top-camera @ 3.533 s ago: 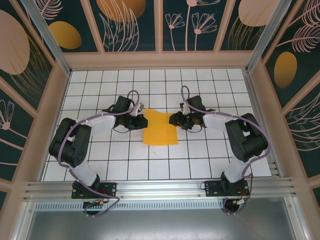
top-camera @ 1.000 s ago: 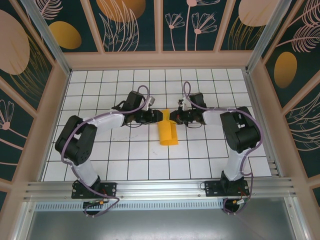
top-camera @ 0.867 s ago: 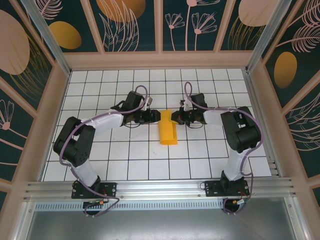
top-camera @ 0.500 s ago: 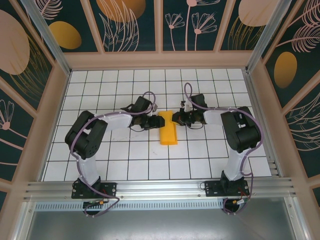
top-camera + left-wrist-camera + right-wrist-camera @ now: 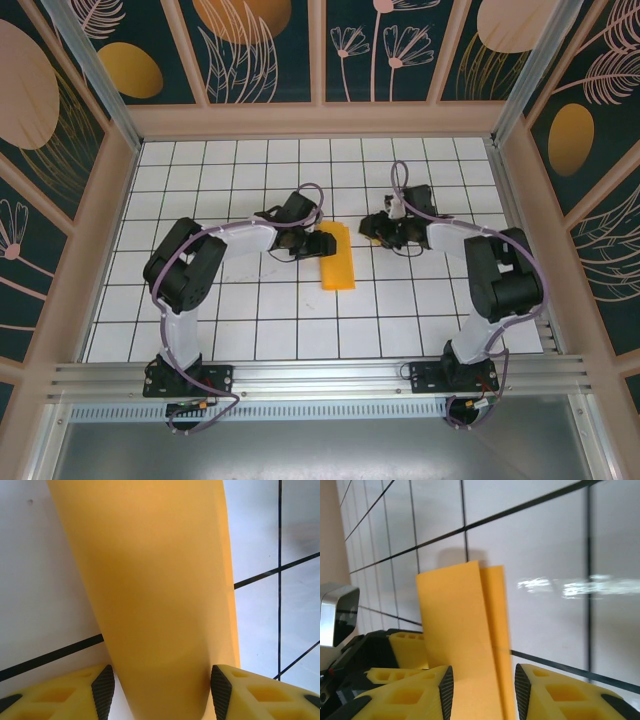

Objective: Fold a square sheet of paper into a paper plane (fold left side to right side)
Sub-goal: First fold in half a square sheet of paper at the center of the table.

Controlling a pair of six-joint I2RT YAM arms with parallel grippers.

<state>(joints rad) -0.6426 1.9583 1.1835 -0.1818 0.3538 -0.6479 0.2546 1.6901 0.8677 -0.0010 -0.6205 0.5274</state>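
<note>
The square sheet of paper [image 5: 337,258] lies on the white tiled floor as a narrow orange-yellow rectangle, folded over on itself. My left gripper [image 5: 323,243] is at its far left edge, jaws apart. In the left wrist view the paper [image 5: 155,580] runs between the open fingers of the left gripper [image 5: 162,685], its right side against one pad. My right gripper [image 5: 367,229] stands just right of the sheet, apart from it. In the right wrist view the right gripper [image 5: 482,680] is open, and the paper [image 5: 462,620] shows two stacked layers with offset edges.
The tiled floor [image 5: 250,320] is bounded by a beige frame with patterned walls on three sides. A metal rail [image 5: 320,375] runs along the near edge by the arm bases. A yellow finger of the left gripper [image 5: 407,647] shows beyond the paper in the right wrist view.
The right gripper has drawn back to the right. The left gripper has slid right over the sheet, which now lies flatter.
</note>
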